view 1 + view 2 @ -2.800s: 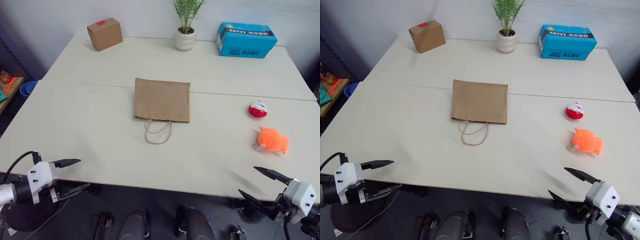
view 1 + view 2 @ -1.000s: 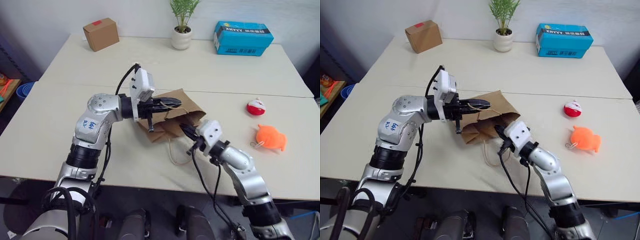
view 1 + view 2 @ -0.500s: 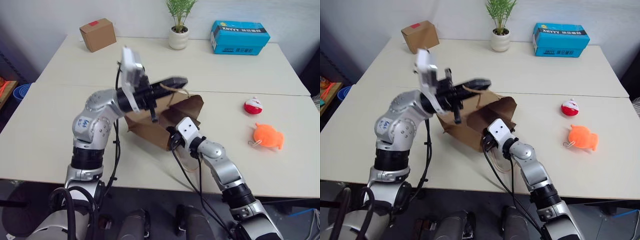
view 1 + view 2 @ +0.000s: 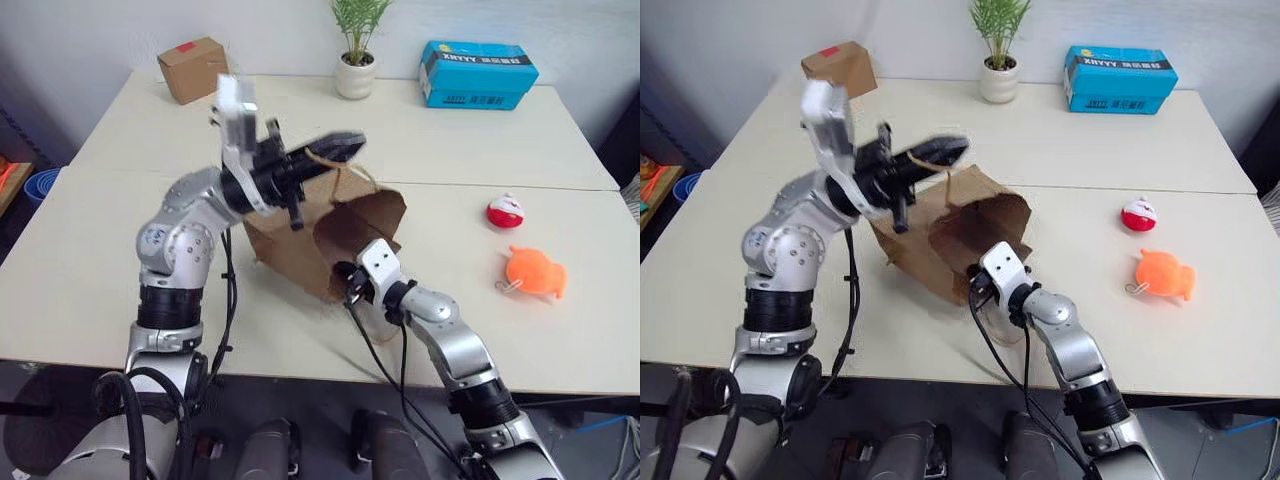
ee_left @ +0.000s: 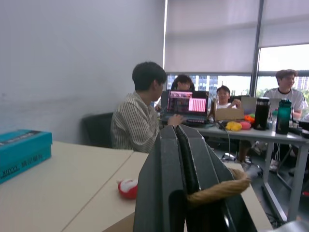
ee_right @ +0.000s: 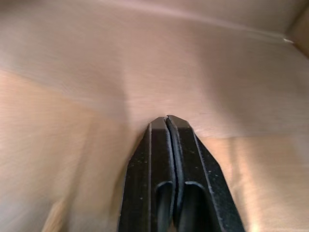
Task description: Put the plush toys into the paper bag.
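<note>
Paper bag (image 4: 300,240) sits mid-table, tipped on its side with the mouth (image 4: 350,225) open toward the near right. Left gripper (image 4: 335,146) is pinched shut on a twisted cord handle (image 5: 217,189) and holds the top edge up. Right gripper (image 6: 166,121) has its jaws together with nothing between them; its tips are against the bag's inside wall at the mouth.

Both plush toys are on the table right of the bag, well apart from it: red-and-white ball (image 4: 504,212) farther, orange blob (image 4: 532,272) nearer, just beside each other.

Handling, my read:
- Bag: light, thin kraft, creases and collapses easily. The handle is the right hold; the mouth likely sags if it's released.
- Toys: light, soft, squashy, not fragile. The ball may roll, so pinch it across the middle. For the blob, take the body; its small cord loop (image 4: 500,287) is a poor target.

Text: the teal box (image 4: 478,74) at the far right carries white lettering, too small to read reliably. The cardboard box (image 4: 192,68) at far left has a red label, no legible text. Potted plant (image 4: 356,62) sits between them.
</note>
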Controlling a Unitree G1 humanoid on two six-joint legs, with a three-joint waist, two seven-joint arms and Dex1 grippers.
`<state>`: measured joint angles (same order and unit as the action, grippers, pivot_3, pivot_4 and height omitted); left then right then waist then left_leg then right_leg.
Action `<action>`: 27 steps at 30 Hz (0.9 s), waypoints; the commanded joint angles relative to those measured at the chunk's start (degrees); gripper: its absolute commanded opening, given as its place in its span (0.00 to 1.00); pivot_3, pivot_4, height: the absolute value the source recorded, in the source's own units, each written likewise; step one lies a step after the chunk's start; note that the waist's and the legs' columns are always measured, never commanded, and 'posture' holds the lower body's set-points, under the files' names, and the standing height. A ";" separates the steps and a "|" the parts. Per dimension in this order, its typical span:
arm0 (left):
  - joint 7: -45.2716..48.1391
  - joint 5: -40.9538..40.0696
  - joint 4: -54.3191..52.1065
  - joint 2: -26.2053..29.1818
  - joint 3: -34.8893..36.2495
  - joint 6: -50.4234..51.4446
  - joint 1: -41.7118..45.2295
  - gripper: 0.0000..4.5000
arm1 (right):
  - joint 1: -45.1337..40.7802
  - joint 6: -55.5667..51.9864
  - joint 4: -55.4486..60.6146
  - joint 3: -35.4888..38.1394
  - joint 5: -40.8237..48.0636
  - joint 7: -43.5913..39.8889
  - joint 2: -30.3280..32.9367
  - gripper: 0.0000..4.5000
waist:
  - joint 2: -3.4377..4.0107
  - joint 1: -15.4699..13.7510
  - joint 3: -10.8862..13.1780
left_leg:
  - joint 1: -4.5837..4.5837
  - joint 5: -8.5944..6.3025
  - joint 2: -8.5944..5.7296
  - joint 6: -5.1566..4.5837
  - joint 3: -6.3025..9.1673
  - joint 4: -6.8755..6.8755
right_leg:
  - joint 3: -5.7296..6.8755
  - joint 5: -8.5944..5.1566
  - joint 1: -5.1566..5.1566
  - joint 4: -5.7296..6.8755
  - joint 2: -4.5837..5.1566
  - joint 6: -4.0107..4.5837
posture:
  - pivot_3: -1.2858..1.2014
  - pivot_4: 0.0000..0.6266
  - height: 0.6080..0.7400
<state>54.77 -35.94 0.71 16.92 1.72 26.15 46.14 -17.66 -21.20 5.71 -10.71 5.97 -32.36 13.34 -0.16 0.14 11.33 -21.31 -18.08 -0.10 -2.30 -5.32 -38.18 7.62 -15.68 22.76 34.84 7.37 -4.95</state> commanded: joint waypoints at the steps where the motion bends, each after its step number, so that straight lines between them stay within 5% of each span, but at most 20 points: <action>1: 0.64 0.44 -2.71 0.03 -0.65 -1.98 -0.83 0.00 | 5.27 2.93 12.81 6.88 9.29 -6.52 4.26 0.31 | 0.00 -0.26 0.01 | -0.03 0.00 0.00 0.00 0.01 0.00 | 0.00 0.00 0.01 -0.01 0.01 0.00 | 0.52 0.24 1.00; 6: 2.08 0.61 -2.81 0.87 -1.29 -2.45 -1.76 0.00 | 21.69 0.75 30.05 22.23 26.10 -10.20 9.49 0.67 | 0.00 -1.03 0.00 | -0.09 -0.03 0.01 -0.02 0.06 0.04 | 0.02 0.03 -0.01 -0.18 0.04 -0.05 | 0.52 0.24 1.00; 10: 2.75 0.89 -1.99 1.28 -1.38 -3.08 -2.05 0.00 | 36.15 5.97 33.01 35.42 24.91 -8.58 10.61 0.96 | -0.04 -1.68 0.00 | -0.07 -0.04 0.00 -0.03 0.03 0.10 | 0.03 0.03 -0.03 -0.24 0.02 -0.06 | 0.52 0.24 1.00; 17: 3.53 2.14 -2.30 1.86 -2.65 -4.48 -3.58 0.00 | 49.76 20.23 18.67 47.78 15.10 -6.67 9.75 0.98 | -0.03 -1.49 0.00 | 0.12 -0.08 -0.04 -0.11 -0.13 0.10 | -0.17 0.07 -0.08 -0.36 0.05 -0.14 | 0.52 0.24 1.00; 21: 3.66 2.35 -3.05 2.34 -3.01 -4.33 -4.10 0.00 | 42.84 14.42 14.67 48.31 15.88 -4.77 16.91 0.98 | -0.03 -0.87 0.01 | 0.13 -0.09 0.02 -0.10 -0.20 0.11 | -0.32 0.08 -0.01 -0.36 0.19 -0.13 | 0.52 0.24 1.00; 27: 2.75 2.88 -4.59 2.69 -3.34 -3.79 -4.43 0.00 | 20.76 1.10 -4.33 36.98 8.77 -4.33 33.25 0.98 | 0.01 -0.60 0.01 | 0.16 -0.06 0.12 -0.05 -0.19 0.07 | -0.39 0.06 0.04 -0.27 0.21 0.02 | 0.52 0.24 1.00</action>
<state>57.85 -33.11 -1.51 19.19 -1.91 22.67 41.54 4.22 -17.13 5.78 28.32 16.58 -36.78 45.38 -0.14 -0.46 11.34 -21.19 -18.10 0.07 -2.27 -5.41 -38.11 7.34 -15.67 22.80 34.59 7.54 -4.85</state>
